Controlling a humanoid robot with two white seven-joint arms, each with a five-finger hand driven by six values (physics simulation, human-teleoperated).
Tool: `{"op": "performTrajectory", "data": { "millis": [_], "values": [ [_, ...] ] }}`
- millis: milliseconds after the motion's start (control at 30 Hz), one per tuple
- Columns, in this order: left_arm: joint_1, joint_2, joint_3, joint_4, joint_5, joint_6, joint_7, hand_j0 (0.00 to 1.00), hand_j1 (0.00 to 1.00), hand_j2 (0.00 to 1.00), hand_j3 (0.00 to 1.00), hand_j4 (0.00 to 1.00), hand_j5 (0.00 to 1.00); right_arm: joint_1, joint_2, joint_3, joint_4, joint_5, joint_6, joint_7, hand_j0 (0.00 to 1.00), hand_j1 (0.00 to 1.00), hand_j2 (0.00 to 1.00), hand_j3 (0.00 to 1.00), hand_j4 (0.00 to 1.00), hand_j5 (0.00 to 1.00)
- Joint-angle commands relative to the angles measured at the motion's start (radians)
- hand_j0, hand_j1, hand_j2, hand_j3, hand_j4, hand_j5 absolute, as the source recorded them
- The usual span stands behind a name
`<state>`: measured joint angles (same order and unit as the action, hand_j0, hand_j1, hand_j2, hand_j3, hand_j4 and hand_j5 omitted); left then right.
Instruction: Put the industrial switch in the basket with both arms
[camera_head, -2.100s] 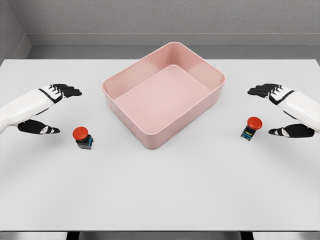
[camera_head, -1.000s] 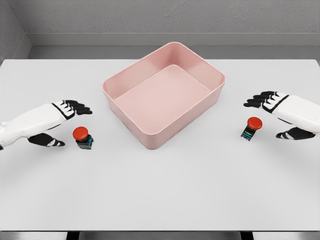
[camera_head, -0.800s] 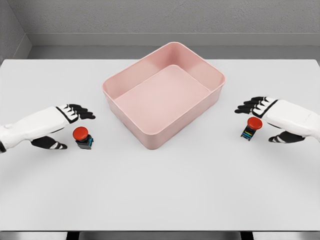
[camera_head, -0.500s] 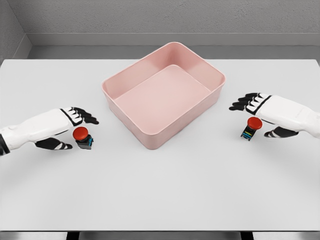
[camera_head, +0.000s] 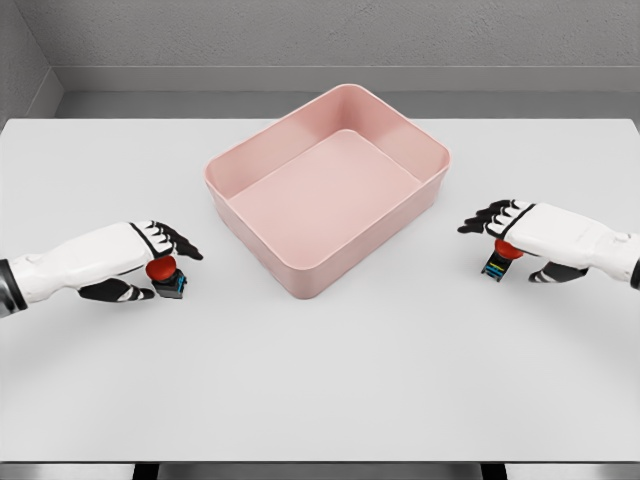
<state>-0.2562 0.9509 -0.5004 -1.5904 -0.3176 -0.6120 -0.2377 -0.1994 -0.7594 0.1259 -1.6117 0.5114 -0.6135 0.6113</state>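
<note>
Both hands nearer their switches (camera_head: 168, 280)

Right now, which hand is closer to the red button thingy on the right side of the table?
Right. The right hand is over that switch, fingers open around its red top. The left hand is far across the pink basket, at the other switch.

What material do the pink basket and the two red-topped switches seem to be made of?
Pink basket: probably moulded plastic, matte; one even colour, rounded corners, thin smooth walls, soft shading.
Left industrial switch and right industrial switch: probably hard plastic; smooth red caps over dark bodies with coloured parts. Each is partly hidden by a robot hand, so finer detail is unclear.
</note>
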Motion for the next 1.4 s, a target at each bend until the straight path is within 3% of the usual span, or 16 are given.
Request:
{"op": "performTrajectory", "data": {
  "millis": [0, 200, 633, 1033, 1167, 1367],
  "values": [
    [0.0, -0.001, -0.001, 0.0, 0.002, 0.001, 0.0, 0.79, 0.79, 0.79, 0.79, 0.79, 0.79, -0.002, 0.014, 0.003, 0.019, 0.022, 0.003, 0.0, 1.0, 1.0, 1.0, 1.0, 1.0, 1.0],
    [-0.005, -0.001, -0.003, 0.0, 0.002, 0.001, 0.0, 0.76, 0.76, 0.76, 0.76, 0.76, 0.76, -0.046, 0.034, 0.051, 0.075, 0.044, 0.003, 0.0, 1.0, 1.0, 1.0, 1.0, 1.0, 1.0],
    [-0.005, -0.003, -0.01, 0.003, -0.005, 0.001, 0.0, 0.74, 0.74, 0.74, 0.74, 0.74, 0.74, -0.071, 0.043, 0.067, 0.091, 0.076, 0.003, 0.0, 1.0, 1.0, 1.0, 1.0, 1.0, 1.0],
    [-0.005, -0.011, -0.012, 0.003, -0.006, 0.001, -0.015, 0.57, 0.57, 0.57, 0.57, 0.57, 0.57, -0.074, 0.066, 0.08, 0.104, 0.107, 0.003, 0.0, 0.98, 0.98, 0.98, 0.98, 0.98, 0.98],
    [-0.003, -0.011, -0.012, 0.004, -0.006, 0.001, -0.015, 0.49, 0.49, 0.49, 0.49, 0.49, 0.49, -0.074, 0.065, 0.08, 0.104, 0.11, 0.003, 0.0, 0.87, 0.87, 0.87, 0.87, 0.87, 0.87],
    [-0.005, -0.011, -0.012, 0.004, -0.006, 0.001, -0.028, 0.46, 0.46, 0.46, 0.46, 0.46, 0.46, -0.074, 0.065, 0.089, 0.102, 0.108, 0.003, 0.0, 0.64, 0.64, 0.64, 0.64, 0.64, 0.64]
  ]
}}
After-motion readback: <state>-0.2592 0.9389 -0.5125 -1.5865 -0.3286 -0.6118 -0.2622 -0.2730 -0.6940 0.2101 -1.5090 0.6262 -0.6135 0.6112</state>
